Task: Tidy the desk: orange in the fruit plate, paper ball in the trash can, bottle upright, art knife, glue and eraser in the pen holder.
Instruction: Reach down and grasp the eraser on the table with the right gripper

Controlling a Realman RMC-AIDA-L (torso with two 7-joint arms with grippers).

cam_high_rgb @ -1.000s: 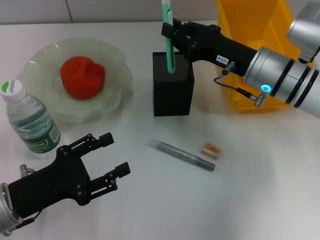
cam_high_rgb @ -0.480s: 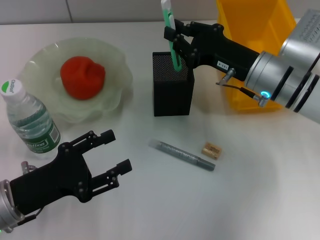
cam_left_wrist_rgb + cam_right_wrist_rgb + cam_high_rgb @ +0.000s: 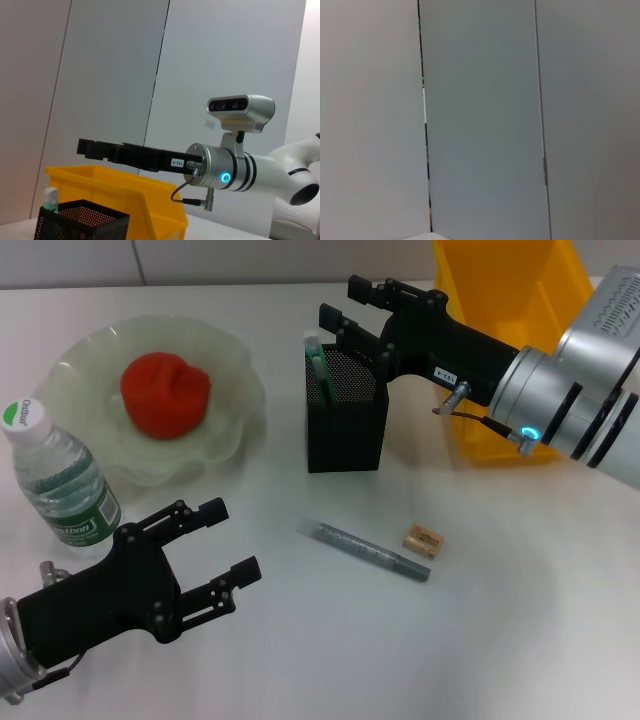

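Risk is concentrating around my right gripper (image 3: 345, 312), which is hanging with its jaws spread and holding nothing, directly over the pen holder (image 3: 346, 430). The green art knife (image 3: 317, 360) is sitting inside the holder, its tip leaning against the left wall and only just showing above the rim. I am judging that pulling back low could catch a finger on that rim and tip the holder, spilling the knife.

Two items are waiting on the table: the grey glue stick (image 3: 365, 549) is lying flat in front of the holder, and the eraser (image 3: 423, 540) is resting just beside its right end. They are lying close together, so reaching for one could nudge the other out of place. The eraser is low and flat, so a grip could slip off it.

My left gripper (image 3: 215, 560) is idling with fingers apart near the front edge. The bottle (image 3: 55, 478) is standing upright close to it, and a careless swing could topple it. The orange (image 3: 165, 392) is resting in the fruit plate (image 3: 238, 360).
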